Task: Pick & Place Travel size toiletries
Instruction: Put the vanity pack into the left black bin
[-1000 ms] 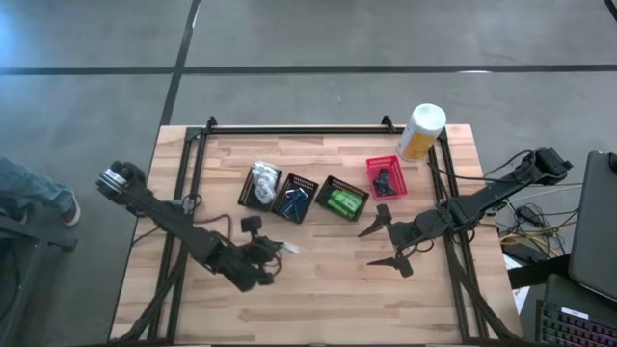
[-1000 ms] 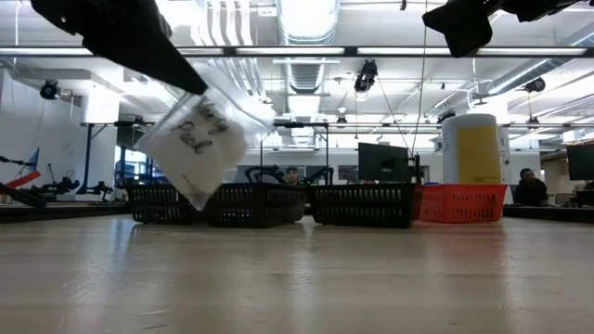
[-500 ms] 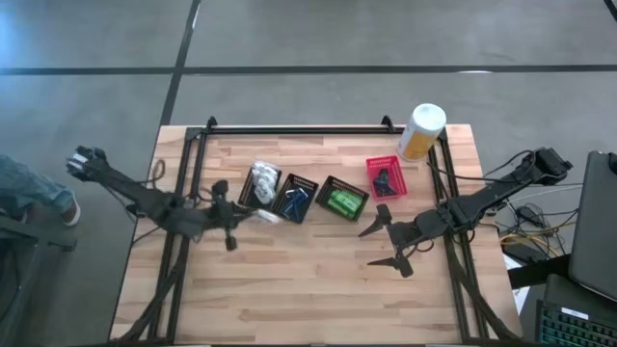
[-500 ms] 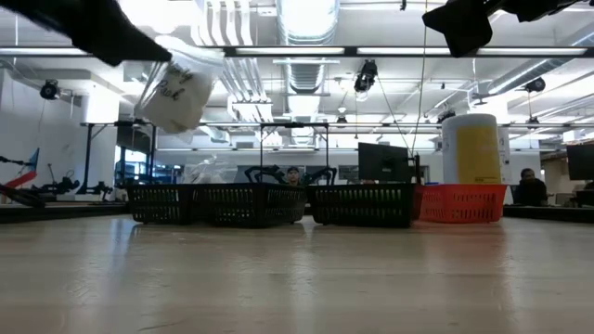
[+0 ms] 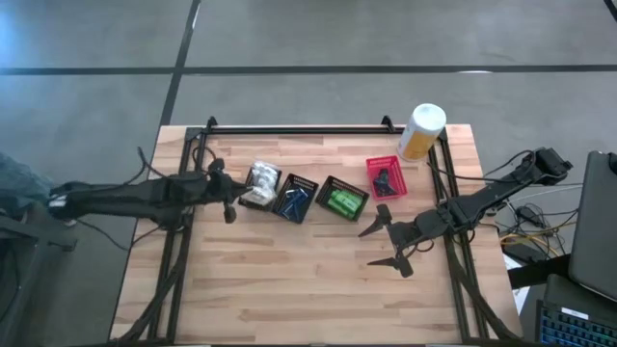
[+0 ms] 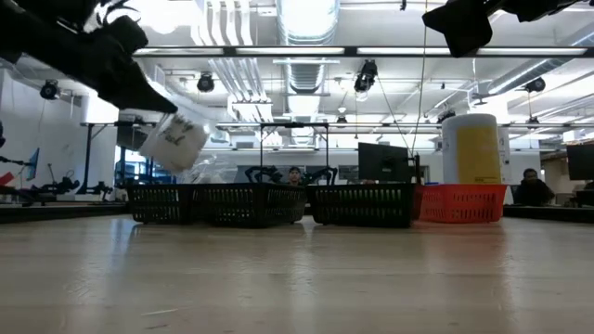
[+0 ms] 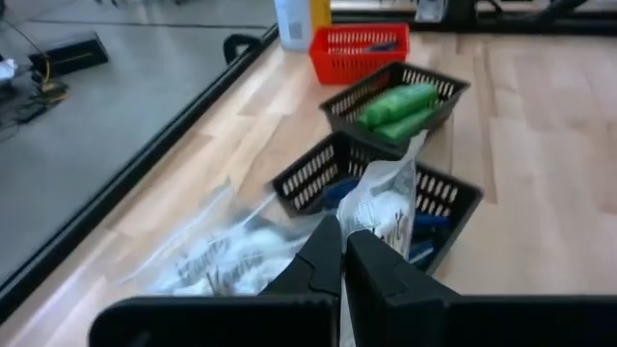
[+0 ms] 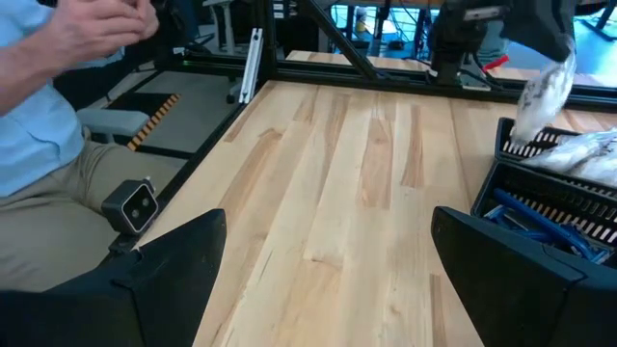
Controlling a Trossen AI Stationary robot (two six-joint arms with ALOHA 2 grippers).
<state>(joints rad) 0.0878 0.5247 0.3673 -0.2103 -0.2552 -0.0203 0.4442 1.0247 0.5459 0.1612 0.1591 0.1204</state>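
We log the wooden table (image 5: 318,289) first: across its far half runs a row of four mesh baskets, with a white-and-yellow canister (image 5: 421,131) at the far right corner. From the left, the first black basket (image 5: 249,200) holds white clear-wrapped lumps, the second black basket (image 5: 296,198) blue razors, the third black basket (image 5: 342,200) bright green packets (image 7: 397,106), and the red basket (image 5: 385,177) a dark item.

The left arm reaches in from the table's left edge. The left gripper (image 5: 231,196) has its fingers pressed together, pinching the top of a clear-wrapped white packet (image 7: 382,207). In the low view the packet (image 6: 174,143) hangs clear of the table, above rim height; in the high view it sits at the first basket's near-left edge.

The right gripper (image 5: 390,241) waits near the right side with fingers spread wide, holding nothing.

We judge the step to be placing this packet with the other white lumps. To do it well, we would centre the gripper over that basket rather than its rim, lower until the dangling wrap is inside the walls, then let go. The wrap is limp and may drape over the rim or swing towards the neighbouring basket, so slow travel seems wise.
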